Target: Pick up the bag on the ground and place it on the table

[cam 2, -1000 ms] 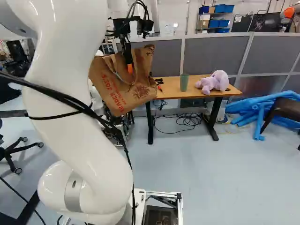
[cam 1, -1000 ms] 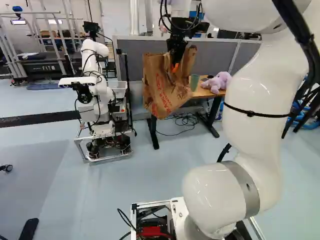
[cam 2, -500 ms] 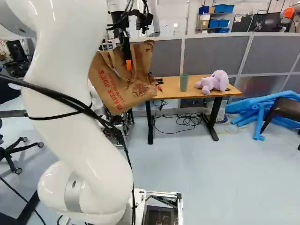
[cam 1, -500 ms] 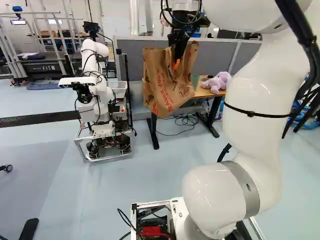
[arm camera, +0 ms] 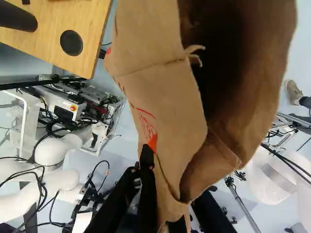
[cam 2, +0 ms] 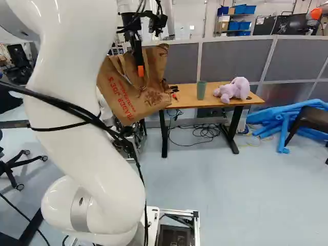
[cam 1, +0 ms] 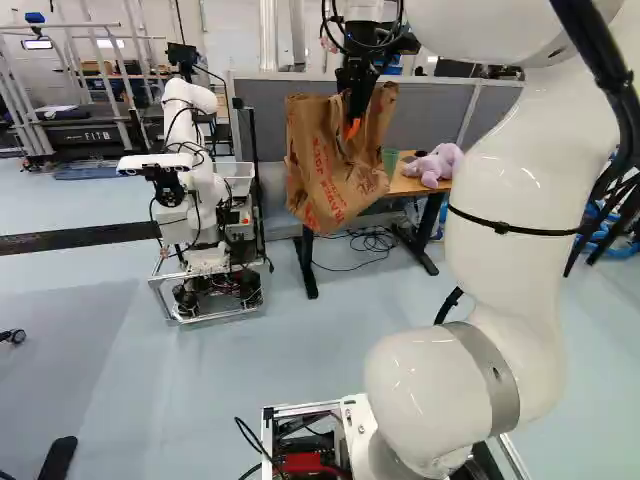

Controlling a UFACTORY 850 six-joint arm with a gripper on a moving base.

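Bright, diffuse light; the bag [arm camera: 182,99] seems deeply shadowed inside.

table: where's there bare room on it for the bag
In the right base view, the table is bare between the small dark items at its left end and the green cup, and more narrowly between cup and plush toy. Crowded: that left end, and the right side, under the toy.

Could not see the shadowed inner bottom of the bag [arm camera: 160,87] or the cut-off side of the chair [cam 2: 311,119].
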